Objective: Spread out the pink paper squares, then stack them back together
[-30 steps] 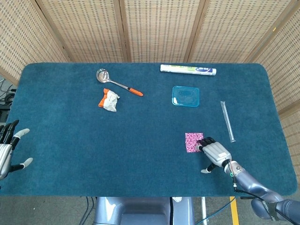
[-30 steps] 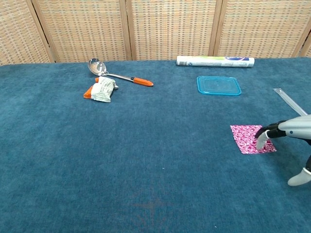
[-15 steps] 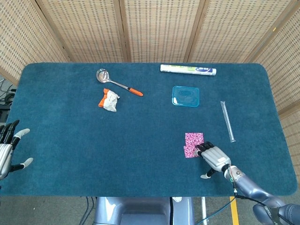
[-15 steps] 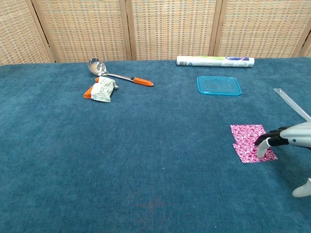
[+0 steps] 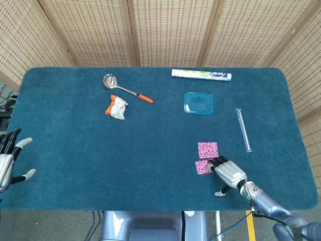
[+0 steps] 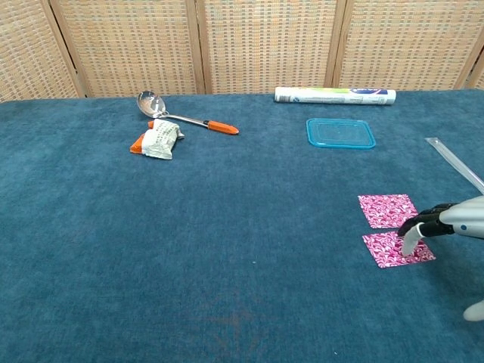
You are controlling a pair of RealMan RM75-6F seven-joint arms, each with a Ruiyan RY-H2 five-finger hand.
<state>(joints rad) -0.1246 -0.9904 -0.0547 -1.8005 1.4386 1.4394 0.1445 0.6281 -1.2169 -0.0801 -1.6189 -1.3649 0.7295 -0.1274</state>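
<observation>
Now your right hand (image 5: 229, 172) rests with its fingertips (image 6: 412, 231) pressed down on the near pink paper square (image 6: 396, 249), with the thumb stuck out to the side. The far pink paper square (image 6: 387, 210) lies flat just behind it, and a thin strip of blue worktop (image 5: 150, 145) shows between the two.

Only the head view shows your left hand (image 5: 9, 159). It sits at the left edge of the worktop, fingers spread, holding nothing. The chest view leaves it out, and cuts off most of your right hand too.

Other things lie well away from the squares. A clear tube (image 5: 244, 129) lies off to the right. A blue lid (image 5: 198, 103) and a white roll (image 5: 201, 75) lie further back. A spoon (image 5: 124, 88) with an orange handle and a crumpled packet (image 5: 116, 106) sit at the back left. Nothing lies between your right hand and the squares.
</observation>
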